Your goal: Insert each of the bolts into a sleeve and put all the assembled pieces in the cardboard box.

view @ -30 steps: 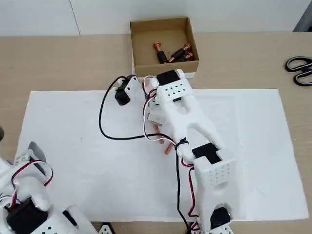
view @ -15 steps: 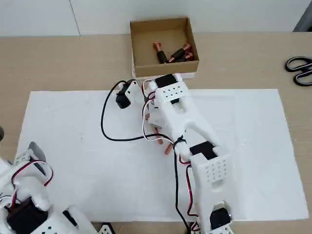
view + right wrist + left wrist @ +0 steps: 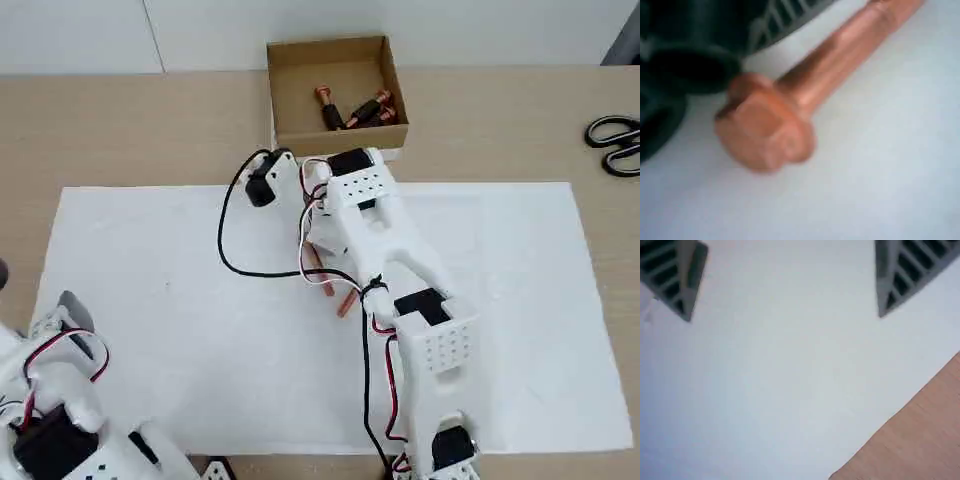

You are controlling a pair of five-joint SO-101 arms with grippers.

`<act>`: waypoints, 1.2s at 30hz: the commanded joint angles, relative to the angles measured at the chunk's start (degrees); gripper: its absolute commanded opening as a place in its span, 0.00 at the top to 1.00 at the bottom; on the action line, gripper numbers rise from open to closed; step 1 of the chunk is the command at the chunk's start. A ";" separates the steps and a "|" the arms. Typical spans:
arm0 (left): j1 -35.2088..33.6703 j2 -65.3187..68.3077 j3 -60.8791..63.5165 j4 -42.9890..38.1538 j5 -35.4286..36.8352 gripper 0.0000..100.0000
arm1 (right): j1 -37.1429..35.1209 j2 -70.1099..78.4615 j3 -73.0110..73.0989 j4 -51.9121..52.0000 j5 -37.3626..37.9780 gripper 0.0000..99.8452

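A copper bolt [image 3: 790,110] lies on the white paper [image 3: 180,300], its hex head close to the camera and its shaft running away from it. Black hollow sleeves sit right beside the bolt head. From above, the right arm [image 3: 380,240] stretches toward the cardboard box [image 3: 285,100] and covers its gripper; copper bolt ends [image 3: 345,300] stick out from under it. Several assembled pieces [image 3: 355,108] lie in the box. My left gripper [image 3: 785,285] hangs open over bare paper at the near left corner [image 3: 62,312].
Black scissors [image 3: 615,140] lie on the wooden table at the far right. A black cable [image 3: 225,245] loops over the paper left of the right arm. The paper's edge and the wood [image 3: 920,440] are near the left gripper.
The right arm's wrist has turned and shifted slightly toward the box, taking the black camera and cable loop with it. The bolt on the paper and the left arm have stayed put.
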 commanded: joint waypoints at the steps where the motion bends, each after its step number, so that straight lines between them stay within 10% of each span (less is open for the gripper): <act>1: 0.35 -0.44 -0.66 0.18 0.09 0.77 | 0.22 -2.51 -2.46 4.88 -2.81 1.00; 26: 0.35 -0.44 -0.66 0.18 0.09 0.77 | 11.47 -19.47 -5.01 17.27 -38.15 1.00; 36: 0.35 -0.44 -0.66 0.88 0.09 0.77 | 15.52 -19.56 3.52 14.11 -39.91 1.00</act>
